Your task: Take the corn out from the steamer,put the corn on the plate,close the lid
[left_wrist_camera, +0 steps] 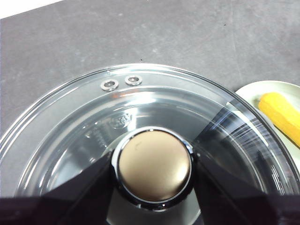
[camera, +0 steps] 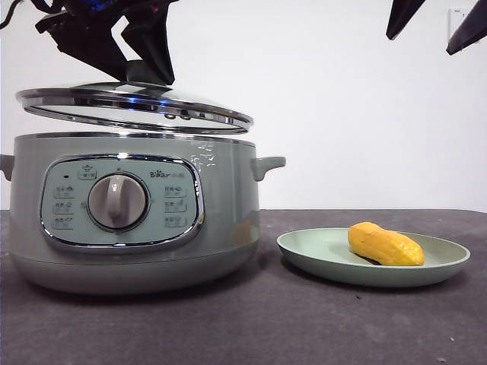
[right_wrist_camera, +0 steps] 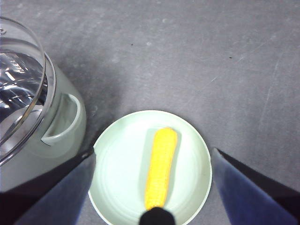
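The sage-green steamer [camera: 133,217] stands at the left of the table. My left gripper [left_wrist_camera: 153,171] is shut on the round knob [left_wrist_camera: 154,165] of the glass lid [camera: 129,106] and holds the lid slightly tilted just above the steamer's rim. The yellow corn [camera: 384,244] lies on the pale green plate [camera: 319,255] to the right of the steamer; it also shows in the right wrist view [right_wrist_camera: 160,166]. My right gripper [right_wrist_camera: 152,187] is open and empty, high above the plate [right_wrist_camera: 192,178], its jaws standing wide to either side of it.
The dark grey table [camera: 251,327] runs under everything, with a white wall behind. The steamer's side handle [camera: 268,165] points toward the plate, with a small gap between pot and plate.
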Controlling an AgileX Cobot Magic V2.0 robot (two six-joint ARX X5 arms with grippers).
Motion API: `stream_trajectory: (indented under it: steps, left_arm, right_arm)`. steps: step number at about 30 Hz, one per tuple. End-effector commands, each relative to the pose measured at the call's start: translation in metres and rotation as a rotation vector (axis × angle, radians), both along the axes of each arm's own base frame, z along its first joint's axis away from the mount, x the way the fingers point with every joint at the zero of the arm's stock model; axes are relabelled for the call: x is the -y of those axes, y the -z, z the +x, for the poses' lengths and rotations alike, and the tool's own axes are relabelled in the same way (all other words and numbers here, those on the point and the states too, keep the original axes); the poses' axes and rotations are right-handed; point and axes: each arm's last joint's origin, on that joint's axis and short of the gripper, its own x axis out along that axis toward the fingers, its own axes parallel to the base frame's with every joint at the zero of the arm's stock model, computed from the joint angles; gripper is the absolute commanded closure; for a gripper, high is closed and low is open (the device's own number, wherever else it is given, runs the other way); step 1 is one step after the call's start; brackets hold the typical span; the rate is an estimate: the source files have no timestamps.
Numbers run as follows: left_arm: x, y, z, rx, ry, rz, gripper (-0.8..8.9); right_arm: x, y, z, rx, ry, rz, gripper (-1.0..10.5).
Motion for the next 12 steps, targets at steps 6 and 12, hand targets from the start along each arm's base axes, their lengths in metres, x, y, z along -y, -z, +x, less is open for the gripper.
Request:
stream_trajectory:
  steps: [6, 12]
  left_arm:
    - [0.0, 0.015, -0.001, -0.009, -0.019, -0.03, 8.22]
    - [0.0, 0.016, -0.002, -0.014, -0.018, -0.027, 8.22]
  right_arm:
    - [0.0, 0.002, 0.0, -0.009, 0.01, 0.001, 5.4]
    - [0.0, 0.002, 0.0, -0.009, 0.01, 0.001, 5.4]
